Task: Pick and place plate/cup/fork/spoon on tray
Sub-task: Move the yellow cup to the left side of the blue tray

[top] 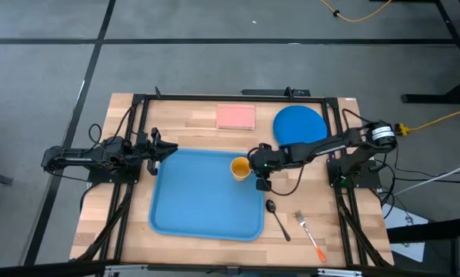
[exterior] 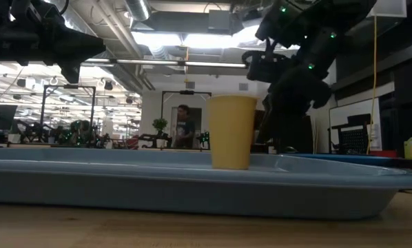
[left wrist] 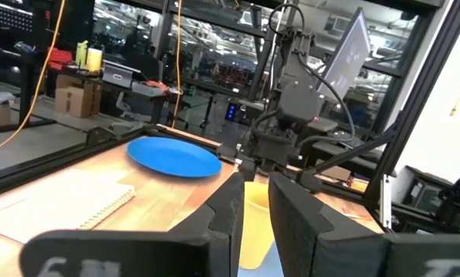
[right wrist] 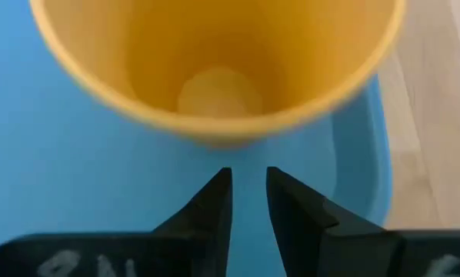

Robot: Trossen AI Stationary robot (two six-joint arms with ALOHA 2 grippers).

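Note:
The yellow-orange cup [top: 240, 168] stands upright on its base near the right rim of the light-blue tray [top: 199, 200]; it also shows in the low view [exterior: 232, 131] and fills the right wrist view [right wrist: 215, 61]. My right gripper [top: 255, 163] hovers just to the cup's right, below its rim, fingers part open and clear of it. The blue plate [top: 299, 123] lies flat on the table behind the tray's far right corner. The dark spoon [top: 276, 215] and the orange-handled fork [top: 311, 235] lie on the table right of the tray. My left gripper [top: 168, 150] waits slightly open at the tray's far left corner.
A pink pad [top: 235, 117] lies at the table's far edge, left of the plate. A black frame [top: 238, 97] rings the table. Most of the tray's floor [top: 191, 208] is bare. A person [exterior: 184, 127] stands far off in the room behind.

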